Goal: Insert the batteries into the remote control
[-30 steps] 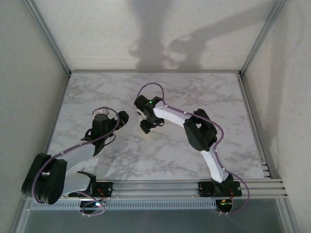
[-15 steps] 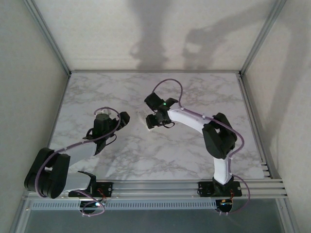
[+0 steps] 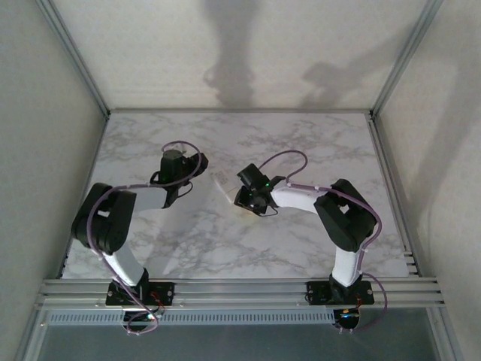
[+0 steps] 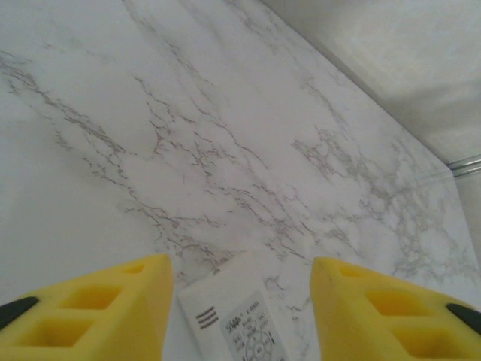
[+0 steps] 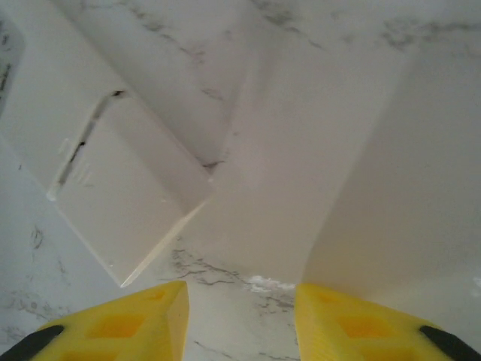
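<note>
Here, remote control (image 4: pixel 237 320) back-up on table (image 4: pixel 188 113), battery cover (image 5: pixel 128 199) on.

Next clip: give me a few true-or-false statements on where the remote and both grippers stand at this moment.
1. The slim white rectangular remote control lies flat on the marble table. True.
2. The left gripper is clamped on the remote. False: its yellow fingers stand on either side of it, with a gap showing on each side.
3. The right gripper holds a battery. False: its fingers stand apart, with bare table between them.
4. Seen from above, the remote lies between the two grippers. True.
</note>
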Robot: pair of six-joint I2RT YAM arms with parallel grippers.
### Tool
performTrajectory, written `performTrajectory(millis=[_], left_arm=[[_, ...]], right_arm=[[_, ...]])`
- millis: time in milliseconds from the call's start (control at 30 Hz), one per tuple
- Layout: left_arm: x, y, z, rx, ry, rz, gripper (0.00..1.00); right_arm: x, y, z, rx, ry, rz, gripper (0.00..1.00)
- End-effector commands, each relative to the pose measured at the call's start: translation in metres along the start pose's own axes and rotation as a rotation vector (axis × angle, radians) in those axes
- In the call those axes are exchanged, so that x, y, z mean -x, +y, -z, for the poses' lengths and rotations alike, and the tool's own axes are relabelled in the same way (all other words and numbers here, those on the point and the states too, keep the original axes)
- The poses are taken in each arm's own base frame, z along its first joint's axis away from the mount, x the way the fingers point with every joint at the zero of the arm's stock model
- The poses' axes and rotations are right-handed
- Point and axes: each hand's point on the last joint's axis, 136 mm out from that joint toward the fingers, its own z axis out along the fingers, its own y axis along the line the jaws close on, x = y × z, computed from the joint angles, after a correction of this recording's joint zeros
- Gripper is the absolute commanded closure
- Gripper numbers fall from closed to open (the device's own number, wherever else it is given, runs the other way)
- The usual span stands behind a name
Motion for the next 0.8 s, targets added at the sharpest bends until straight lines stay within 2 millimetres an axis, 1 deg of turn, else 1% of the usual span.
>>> performTrajectory(millis=[0, 100, 167, 267, 367, 633, 767], left_arm=[[0.009, -0.009, -0.015, -0.045, -0.005, -0.039, 0.53], [0.004, -0.009, -0.030, -0.066, 0.028, -0.041, 0.56], [-0.002, -0.012, -0.038, -0.094, 0.058, -0.037, 0.54], [-0.010, -0.010, -0.046, -0.099, 0.095, -0.037, 0.52], [-0.015, -0.005, -0.048, -0.090, 0.111, -0.034, 0.52], [-0.024, -0.004, -0.051, -0.099, 0.138, -0.032, 0.51], [-0.027, -0.003, -0.050, -0.101, 0.143, -0.032, 0.51]], right_arm=[[0.016, 0.034, 0.016, 0.153, -0.075, -0.130, 0.59], [0.018, 0.037, 0.015, 0.165, -0.083, -0.155, 0.61], [0.021, 0.039, 0.015, 0.167, -0.090, -0.165, 0.61], [0.022, 0.041, 0.012, 0.144, -0.076, -0.163, 0.61], [0.019, 0.038, 0.006, 0.110, -0.051, -0.168, 0.65], [0.018, 0.039, -0.004, 0.085, -0.031, -0.181, 0.65], [0.016, 0.034, -0.007, 0.054, -0.025, -0.191, 0.66]])
